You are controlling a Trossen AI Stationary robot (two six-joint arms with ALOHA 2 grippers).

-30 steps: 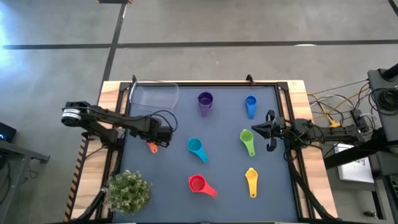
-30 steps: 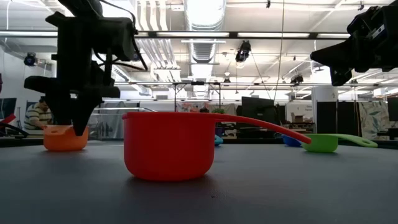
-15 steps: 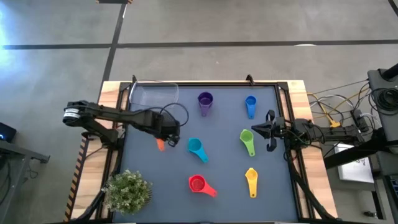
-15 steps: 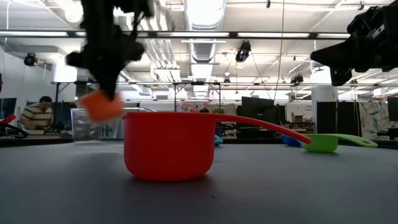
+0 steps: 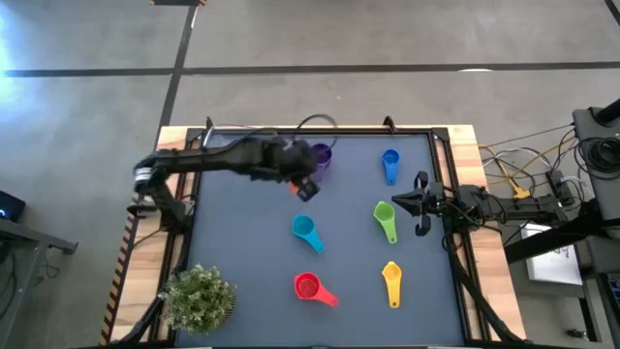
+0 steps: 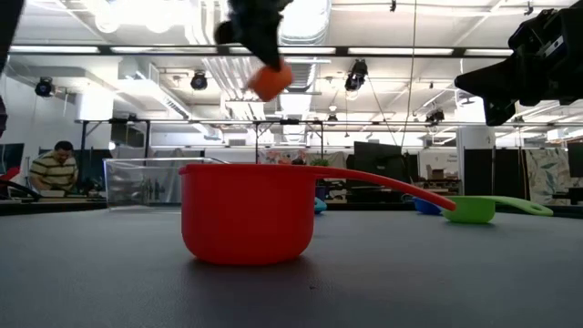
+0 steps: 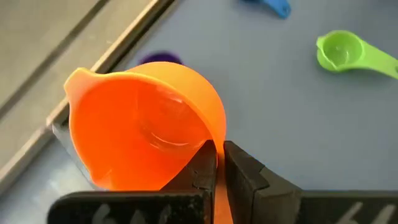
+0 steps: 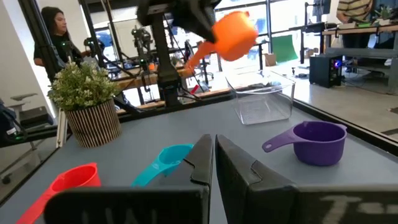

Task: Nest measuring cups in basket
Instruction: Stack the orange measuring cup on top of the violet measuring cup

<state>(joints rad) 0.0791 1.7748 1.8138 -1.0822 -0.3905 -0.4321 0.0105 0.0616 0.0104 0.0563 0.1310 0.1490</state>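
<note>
My left gripper [image 5: 304, 186] is shut on the orange measuring cup [image 7: 143, 127], which it carries high above the table [image 6: 271, 80], just near-left of the purple cup [image 5: 321, 155]. The clear basket [image 8: 261, 96] stands at the far left corner, mostly under my left arm in the high view. The blue [image 5: 389, 165], teal [image 5: 306, 232], green [image 5: 386, 221], red [image 5: 312, 287] and yellow [image 5: 391, 282] cups rest on their bases on the dark mat. My right gripper [image 5: 397, 202] hovers shut at the right side, beside the green cup. My left gripper pinches the orange cup's flat handle where it joins the bowl [image 7: 215, 155] between its two fingers. The cup is lifted clear of the table. Its bowl sticks out past the fingertips, tilted, with the open mouth [image 7: 134, 124] facing the wrist camera.
A small bushy plant in a striped pot [image 5: 199, 299] stands at the near left corner. The mat's middle strip between the teal and green cups is bare. Wooden table edges frame the mat. People sit in the room beyond the table.
My left gripper has lifted the orange cup off the mat at the left side. It carried the cup up, toward the right and the far edge, and ended beside the purple cup. The basket, hidden behind the gripper in the low view, now shows there.
</note>
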